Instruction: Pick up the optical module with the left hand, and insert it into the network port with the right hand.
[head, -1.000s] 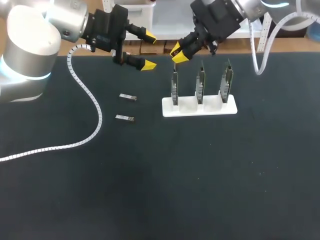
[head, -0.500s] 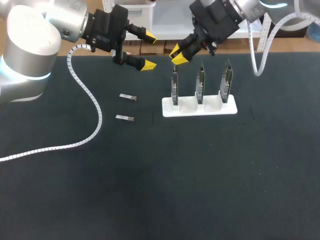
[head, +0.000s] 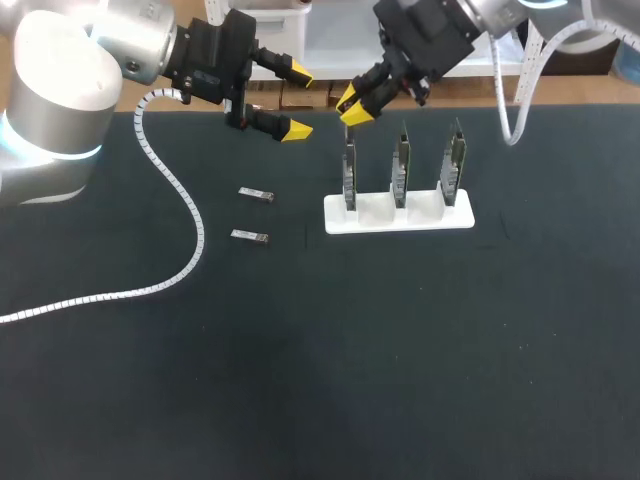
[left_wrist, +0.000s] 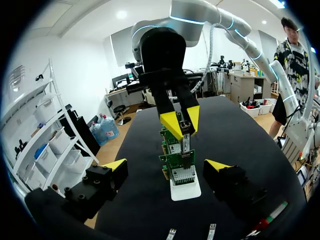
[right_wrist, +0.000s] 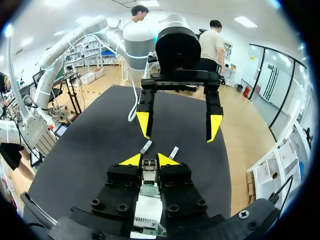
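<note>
My right gripper (head: 353, 105) hangs just above the leftmost of three upright green boards (head: 349, 172) and is shut on a small silver optical module (left_wrist: 185, 142). In the right wrist view the module (right_wrist: 149, 167) sits between the yellow tips of that gripper (right_wrist: 149, 160), with the board's port end directly under it. My left gripper (head: 297, 100) stands open and empty to the left of the boards, facing them. Seen from the left wrist, the left gripper (left_wrist: 167, 166) frames the boards (left_wrist: 177, 161) from a distance.
The boards stand in a white base (head: 400, 214). Two more silver modules (head: 257, 194) (head: 250, 236) lie on the black mat left of the base. A white ribbed cable (head: 175, 190) trails over the mat's left side.
My right gripper has edged slightly to the left with the module above the leftmost board. The left arm has stayed still.
</note>
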